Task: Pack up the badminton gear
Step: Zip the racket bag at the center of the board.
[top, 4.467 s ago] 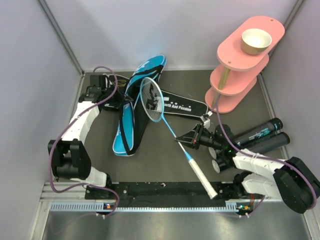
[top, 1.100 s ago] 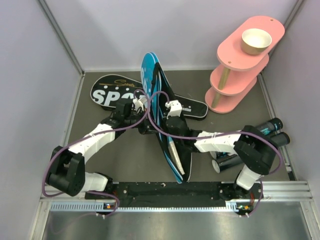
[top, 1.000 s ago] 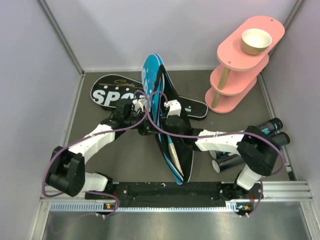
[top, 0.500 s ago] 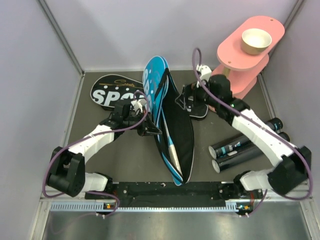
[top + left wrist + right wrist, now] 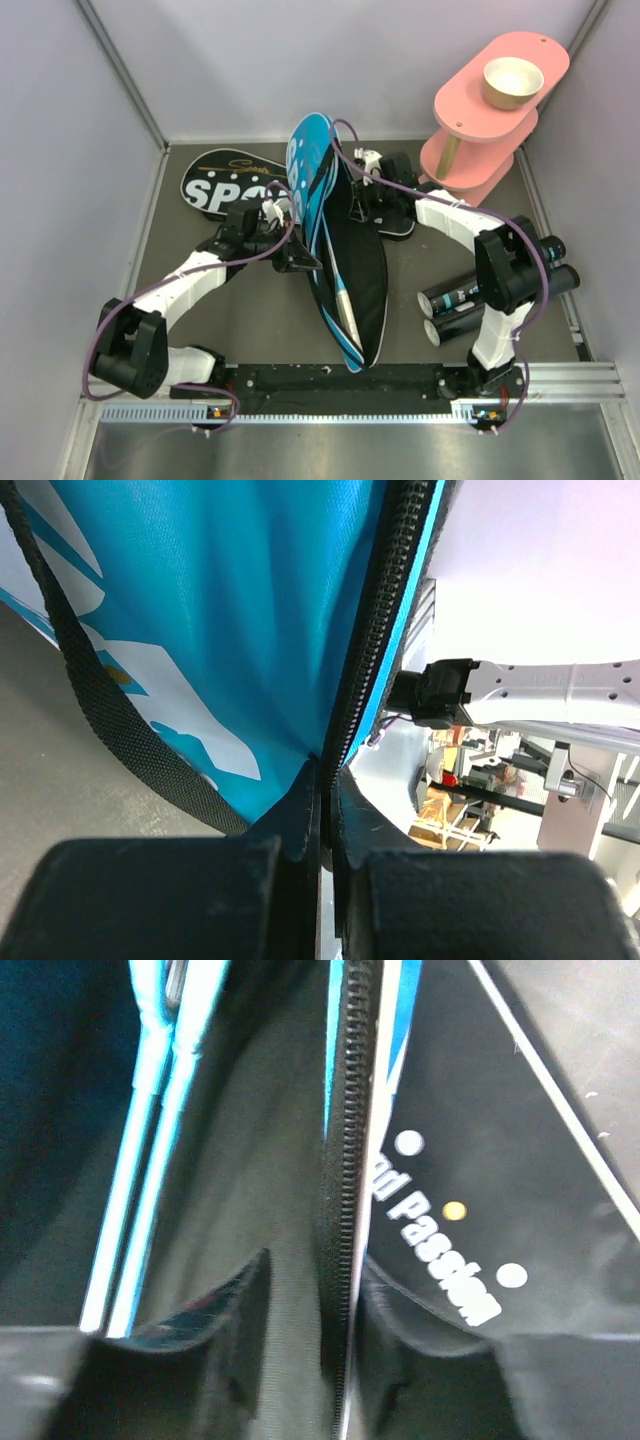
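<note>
- Left gripper (image 5: 322,792): fingers clenched on the blue bag's (image 5: 220,610) zip edge, the bag rising above them.
- Right gripper (image 5: 315,1278): fingers spread, straddling the opposite zip edge; black bag (image 5: 520,1160) lies just right of them.
- Racket (image 5: 343,300) sits inside the blue bag; tubes (image 5: 490,290) well apart from both.

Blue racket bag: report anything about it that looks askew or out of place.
The blue racket bag is not lying flat: it stands tilted on edge, gaping open, across the black racket bag. The left pincer pinches its zipper edge; the right pincer straddles the opposite zipper edge. A racket sits inside.
</note>
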{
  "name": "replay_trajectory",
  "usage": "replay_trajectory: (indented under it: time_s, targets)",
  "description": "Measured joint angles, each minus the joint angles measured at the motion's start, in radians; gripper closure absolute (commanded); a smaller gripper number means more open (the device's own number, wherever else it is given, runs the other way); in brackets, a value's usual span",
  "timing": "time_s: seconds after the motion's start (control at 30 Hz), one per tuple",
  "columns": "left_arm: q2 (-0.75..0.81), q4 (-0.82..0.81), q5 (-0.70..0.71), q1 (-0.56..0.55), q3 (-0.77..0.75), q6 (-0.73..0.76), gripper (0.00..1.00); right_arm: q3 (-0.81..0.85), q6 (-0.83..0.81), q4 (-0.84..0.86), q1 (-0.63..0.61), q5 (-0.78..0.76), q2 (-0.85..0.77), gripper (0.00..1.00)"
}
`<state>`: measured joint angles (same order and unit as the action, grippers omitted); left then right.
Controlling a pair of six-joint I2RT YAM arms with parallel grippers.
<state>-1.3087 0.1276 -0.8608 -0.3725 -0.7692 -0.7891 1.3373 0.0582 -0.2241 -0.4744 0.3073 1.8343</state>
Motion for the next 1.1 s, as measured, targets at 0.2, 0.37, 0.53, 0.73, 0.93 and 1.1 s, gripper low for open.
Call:
replay_trajectory:
  time_s: [0.2,0.37,0.53,0.73,0.93,1.1]
  targets:
    - [0.011,0.094,0.048,0.000,-0.029,0.069,1.00,-0.022,0.204,0.051,-0.006,0.083,-0.039,1.00]
    - [-0.006,0.191,0.111,-0.013,-0.099,0.127,0.77,-0.096,0.455,0.104,-0.029,0.040,-0.158,1.00]
    - [-0.045,0.211,0.216,-0.034,-0.180,0.167,0.46,-0.142,0.695,0.144,-0.074,-0.032,-0.230,1.00]
    - [-0.093,0.225,0.330,-0.079,-0.282,0.222,0.37,-0.214,0.883,0.187,-0.135,-0.151,-0.258,1.00]
    - [-0.103,0.248,0.423,-0.177,-0.332,0.280,0.21,-0.213,0.984,0.171,-0.175,-0.251,-0.266,1.00]
    - [-0.107,0.281,0.541,-0.261,-0.368,0.312,0.25,-0.210,1.055,0.149,-0.180,-0.277,-0.266,1.00]
